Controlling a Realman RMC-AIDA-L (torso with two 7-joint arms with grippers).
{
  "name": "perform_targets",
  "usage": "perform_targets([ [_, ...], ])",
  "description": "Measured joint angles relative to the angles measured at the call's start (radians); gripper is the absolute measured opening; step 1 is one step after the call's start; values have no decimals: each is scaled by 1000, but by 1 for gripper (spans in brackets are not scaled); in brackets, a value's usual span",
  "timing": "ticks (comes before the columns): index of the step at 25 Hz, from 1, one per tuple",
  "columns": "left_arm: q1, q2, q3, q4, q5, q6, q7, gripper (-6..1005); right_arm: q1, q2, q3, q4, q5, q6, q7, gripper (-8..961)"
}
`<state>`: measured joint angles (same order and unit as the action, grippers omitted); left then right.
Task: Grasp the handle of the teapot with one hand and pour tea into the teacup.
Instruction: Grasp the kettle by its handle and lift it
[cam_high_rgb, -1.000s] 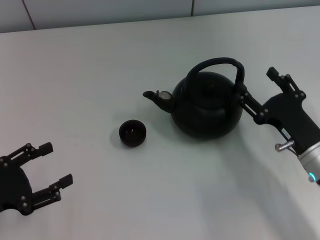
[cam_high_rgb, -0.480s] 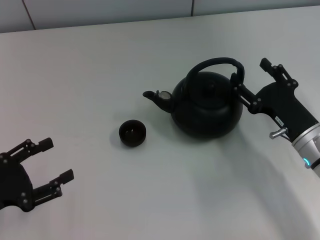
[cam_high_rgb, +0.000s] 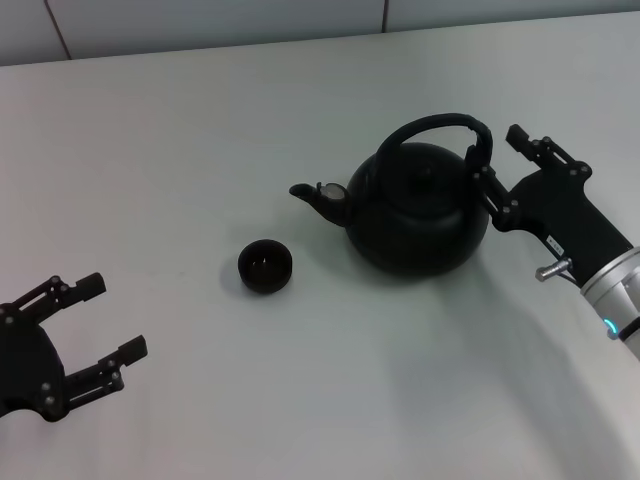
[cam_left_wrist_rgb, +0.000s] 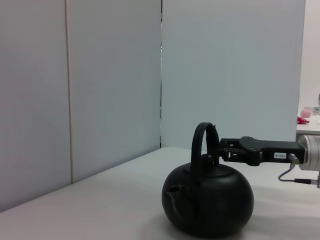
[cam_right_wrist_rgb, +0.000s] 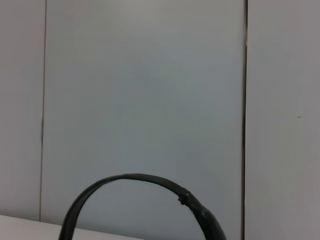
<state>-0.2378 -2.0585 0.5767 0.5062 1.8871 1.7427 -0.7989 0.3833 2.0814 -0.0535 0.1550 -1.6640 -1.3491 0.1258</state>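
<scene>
The matte-black teapot (cam_high_rgb: 415, 215) stands right of centre in the head view, spout pointing left. Its arched handle (cam_high_rgb: 440, 122) spans over the lid. The small dark teacup (cam_high_rgb: 265, 266) stands to the left of the spout, apart from it. My right gripper (cam_high_rgb: 500, 160) is open at the handle's right end, one finger (cam_high_rgb: 487, 185) above the pot's shoulder, the other (cam_high_rgb: 525, 138) farther back. The left wrist view shows the teapot (cam_left_wrist_rgb: 207, 205), the handle (cam_left_wrist_rgb: 205, 140) and the right gripper (cam_left_wrist_rgb: 232, 150) beside the handle. The right wrist view shows only the handle arc (cam_right_wrist_rgb: 135, 179). My left gripper (cam_high_rgb: 112, 318) is open and parked at the near left.
The white table (cam_high_rgb: 250, 120) carries only the teapot and the teacup. A pale panel wall (cam_left_wrist_rgb: 110, 75) runs along the table's far edge.
My right gripper has moved left to the handle's right end. The teapot has shifted very slightly to the right. The left arm has barely moved.
</scene>
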Motion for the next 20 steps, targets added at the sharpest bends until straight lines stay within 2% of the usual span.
perform_targets([
  [6, 0, -1, 0, 0, -1, 0, 0, 812, 3, 0, 2, 0, 0, 0, 0, 447],
  [11, 0, -2, 0, 0, -5, 0, 1, 812, 6, 0, 3, -1, 6, 2, 9, 202],
  [20, -1, -3, 0, 0, -27, 7, 1, 813, 11, 0, 24, -5, 7, -1, 14, 96],
])
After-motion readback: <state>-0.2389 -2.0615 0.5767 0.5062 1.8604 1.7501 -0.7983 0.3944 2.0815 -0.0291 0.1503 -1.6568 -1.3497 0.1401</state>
